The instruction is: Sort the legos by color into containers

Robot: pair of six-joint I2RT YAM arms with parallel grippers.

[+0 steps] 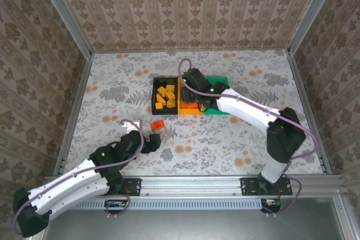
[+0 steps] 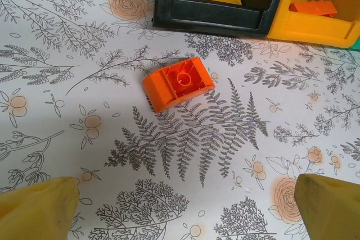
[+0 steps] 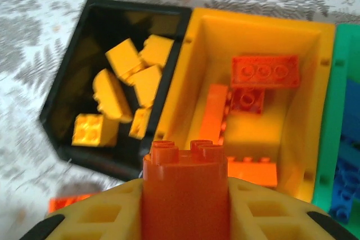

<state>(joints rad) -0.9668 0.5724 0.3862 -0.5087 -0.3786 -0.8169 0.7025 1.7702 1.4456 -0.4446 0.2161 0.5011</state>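
Legos (image 3: 149,82) are mostly binned. About six yellow ones are seen in the black bin (image 3: 63,68), at least four red-orange ones in the orange-yellow bin (image 3: 253,32), and blue ones, too blurred to be counted, in the green bin (image 3: 342,60). The three bins are joined in a row at mid-bench (image 1: 112,82). One red-orange brick (image 3: 185,184) is clenched, studs up, in the right tool (image 3: 185,217), over the left part of the orange-yellow bin. The orange-yellow bin lies below it, so no further shift is judged necessary before release. One loose brick (image 2: 178,85) lies underside up on the bench, just near of the black bin, its long axis diagonal. It is straight ahead of the released left tool (image 2: 183,206), the nearer arm.
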